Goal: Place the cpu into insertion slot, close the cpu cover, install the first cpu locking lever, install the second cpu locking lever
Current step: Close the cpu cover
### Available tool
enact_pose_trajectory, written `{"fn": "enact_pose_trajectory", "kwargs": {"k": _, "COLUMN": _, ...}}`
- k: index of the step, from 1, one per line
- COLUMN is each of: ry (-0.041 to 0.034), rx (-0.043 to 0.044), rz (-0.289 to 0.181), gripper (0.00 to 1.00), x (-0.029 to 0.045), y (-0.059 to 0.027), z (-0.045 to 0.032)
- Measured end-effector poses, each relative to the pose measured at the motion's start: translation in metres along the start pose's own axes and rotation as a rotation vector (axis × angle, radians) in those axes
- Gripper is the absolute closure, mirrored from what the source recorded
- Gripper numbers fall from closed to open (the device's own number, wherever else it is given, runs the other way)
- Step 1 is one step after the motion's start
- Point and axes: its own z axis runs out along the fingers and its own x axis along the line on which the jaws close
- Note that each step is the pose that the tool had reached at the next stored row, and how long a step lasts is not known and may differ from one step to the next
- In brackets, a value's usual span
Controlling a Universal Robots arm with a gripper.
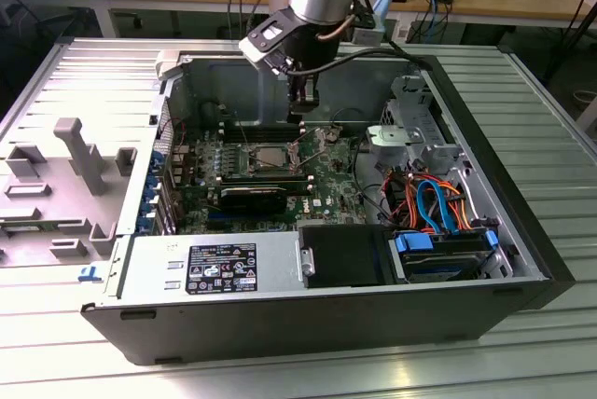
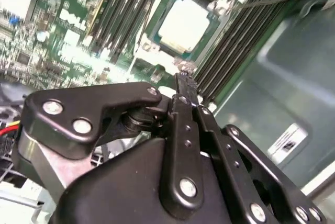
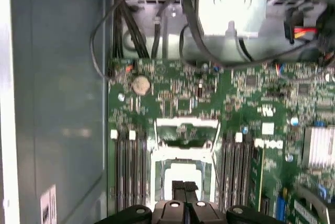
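The cpu point(image 2: 182, 22) lies flat in the insertion slot point(image 2: 153, 46), its pale metal top showing; it appears too in the exterior view point(image 1: 268, 158) and the first wrist view point(image 3: 183, 174). The cpu cover point(image 3: 186, 126), a thin metal frame, stands swung open at one side of the slot, with green board visible through its window. A thin locking lever point(image 2: 261, 1) sticks out beside the slot. My gripper point(image 1: 300, 119) hangs a little above the slot's edge, with its black fingertips point(image 2: 183, 84) pressed together and nothing between them. They also show in the first wrist view point(image 3: 184, 186).
The green motherboard point(image 1: 331, 185) lies in an open computer case point(image 1: 522, 231). Black memory slots point(image 3: 128, 171) flank the socket on both sides. A drive cage point(image 1: 410, 133) and orange and blue cables point(image 1: 434, 203) are on the exterior view's right, a power supply point(image 1: 224, 264) at the front.
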Motion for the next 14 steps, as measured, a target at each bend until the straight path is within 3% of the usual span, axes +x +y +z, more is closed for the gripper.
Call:
{"fn": "enact_pose_trajectory", "kwargs": {"k": 2, "ry": 0.0003, "rx": 0.0067, "rz": 0.0, "gripper": 0.89, "x": -0.0005, "y": 0.0154, "z": 0.0035}}
{"fn": "enact_pose_trajectory", "kwargs": {"k": 7, "ry": -0.0005, "rx": 0.0141, "rz": -0.009, "gripper": 0.89, "x": -0.0014, "y": 0.0424, "z": 0.0048}}
{"fn": "enact_pose_trajectory", "kwargs": {"k": 14, "ry": -0.0078, "rx": 0.0206, "rz": -0.07, "gripper": 0.89, "x": -0.0023, "y": 0.0711, "z": 0.0172}}
